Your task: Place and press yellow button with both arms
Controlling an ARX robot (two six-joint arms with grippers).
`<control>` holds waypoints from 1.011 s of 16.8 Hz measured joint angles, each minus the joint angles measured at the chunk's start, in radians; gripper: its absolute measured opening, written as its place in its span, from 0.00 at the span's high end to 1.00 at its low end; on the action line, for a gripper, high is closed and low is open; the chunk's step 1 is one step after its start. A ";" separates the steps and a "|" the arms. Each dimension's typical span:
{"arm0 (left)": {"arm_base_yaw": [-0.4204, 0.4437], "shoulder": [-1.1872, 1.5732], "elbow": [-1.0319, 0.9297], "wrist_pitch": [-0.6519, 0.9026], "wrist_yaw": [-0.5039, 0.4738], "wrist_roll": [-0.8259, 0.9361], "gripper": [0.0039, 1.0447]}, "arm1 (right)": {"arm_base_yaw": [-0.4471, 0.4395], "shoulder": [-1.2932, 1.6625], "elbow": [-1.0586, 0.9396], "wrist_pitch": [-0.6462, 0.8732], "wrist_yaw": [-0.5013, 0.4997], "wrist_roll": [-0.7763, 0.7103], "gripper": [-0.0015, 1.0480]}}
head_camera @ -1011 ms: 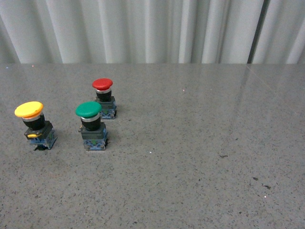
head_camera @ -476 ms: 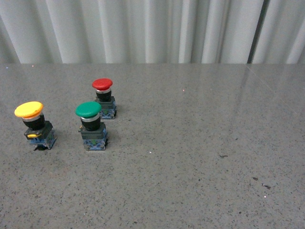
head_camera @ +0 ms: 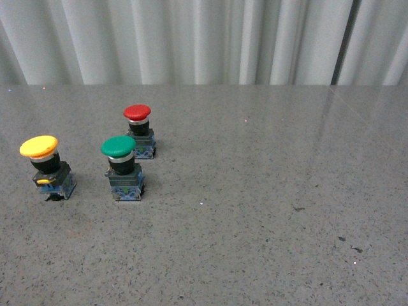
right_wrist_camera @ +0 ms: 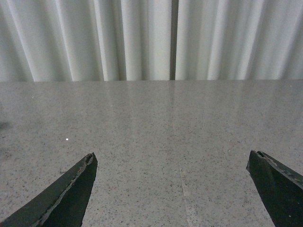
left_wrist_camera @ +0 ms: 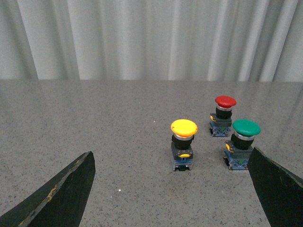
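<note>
yellow button (head_camera: 48, 167): glossy mushroom cap, black collar, grey-blue block base; upright at left of speckled grey worktop (head_camera: 255, 217), beside green-capped button (head_camera: 122, 167); left gripper (left_wrist_camera: 170, 153) and right gripper (right_wrist_camera: 171, 153) both spread wide

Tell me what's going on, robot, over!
Left gripper open, empty. Right gripper open, empty. Yellow mushroom-cap push button standing on grey speckled table, untouched. Green-capped button close beside it, red-capped button behind the green.

Left gripper (left_wrist_camera: 170, 152), right gripper (right_wrist_camera: 171, 158): fingers cut by frame edge, only tips visible
</note>
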 joint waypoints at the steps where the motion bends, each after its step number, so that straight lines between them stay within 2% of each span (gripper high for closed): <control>1: 0.000 0.000 0.000 0.000 0.000 0.000 0.06 | 0.000 0.000 0.000 0.000 0.000 0.000 0.06; 2: 0.000 0.000 0.000 0.000 0.000 0.000 0.06 | 0.000 0.000 0.000 0.000 0.000 0.000 0.06; 3: -0.016 0.012 0.013 -0.057 -0.047 -0.002 0.06 | 0.000 0.000 0.000 0.000 0.000 0.000 0.06; 4: -0.084 0.106 0.071 -0.178 -0.206 -0.002 0.06 | 0.000 0.000 0.000 -0.001 0.001 0.000 0.06; 5: -0.074 0.224 0.114 -0.130 -0.259 0.011 0.06 | 0.000 0.000 0.000 0.002 0.000 0.000 0.06; 6: -0.028 0.307 0.148 -0.044 -0.262 0.031 0.06 | 0.000 0.000 0.000 -0.001 0.001 0.000 0.06; 8: 0.008 0.492 0.243 0.156 -0.215 0.079 0.06 | 0.000 0.000 0.000 -0.001 0.000 0.000 0.06; 10: 0.016 0.811 0.401 0.305 -0.096 0.092 0.06 | 0.000 0.000 0.000 0.000 0.000 0.000 0.06; 13: 0.003 1.162 0.579 0.285 0.003 0.033 0.06 | 0.000 0.000 0.000 0.000 0.000 0.000 0.06; 17: -0.031 1.391 0.683 0.288 0.022 0.022 0.06 | 0.000 0.000 0.000 0.000 0.000 0.000 0.06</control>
